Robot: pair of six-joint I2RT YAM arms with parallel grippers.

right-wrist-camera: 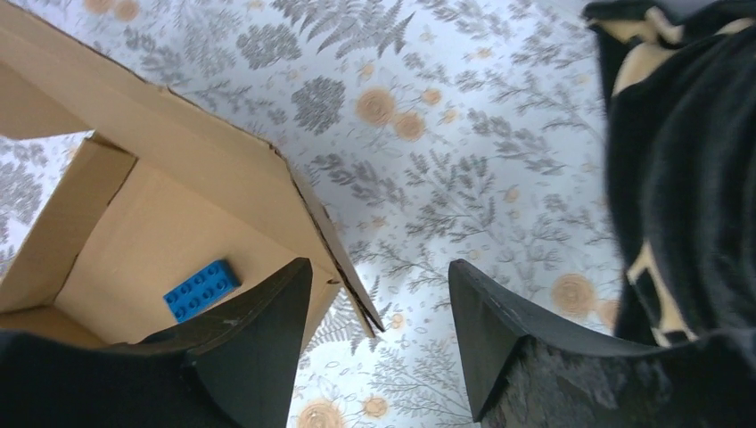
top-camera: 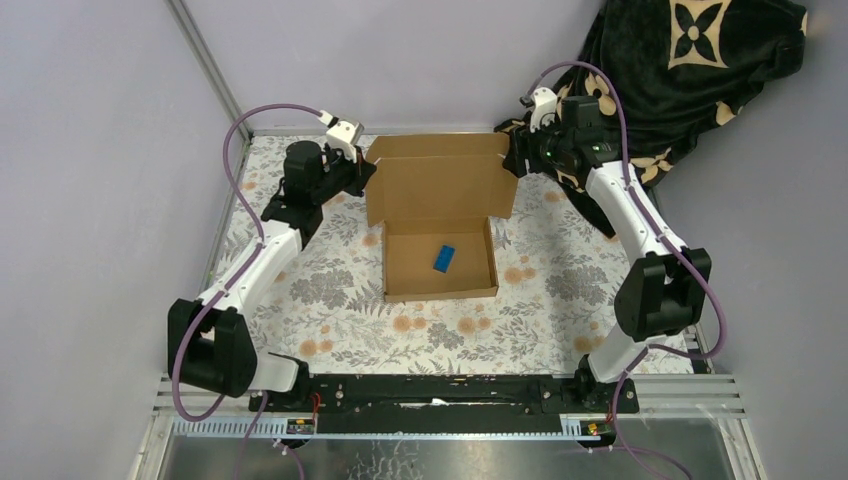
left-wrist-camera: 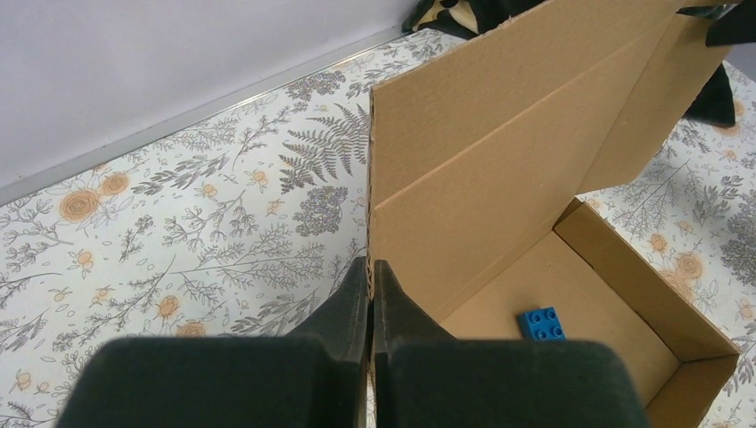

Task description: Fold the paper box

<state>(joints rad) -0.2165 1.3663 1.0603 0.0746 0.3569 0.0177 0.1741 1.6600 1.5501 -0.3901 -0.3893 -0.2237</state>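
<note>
The paper box (top-camera: pixel 440 190) sat in the middle of the table (top-camera: pixel 330 290), tray walls already up around a blue brick (top-camera: pixel 443 258), lid upright at the far side and not yet closed. My left gripper (left-wrist-camera: pixel 370 267) was pressed shut at the lid's left edge; my right gripper (right-wrist-camera: pixel 379 266) gaped astride its right flap.

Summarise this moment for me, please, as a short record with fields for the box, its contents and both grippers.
box: brown corrugated cardboard box, tray walls up, lid standing open at the far side
contents: small blue studded brick lying on the tray floor
left gripper: shut, apparently pinching the lid's left edge
right gripper: open, the lid's right flap corner between its fingers
surface: floral-patterned tablecloth
background: black cloth with beige flowers, far right corner
</note>
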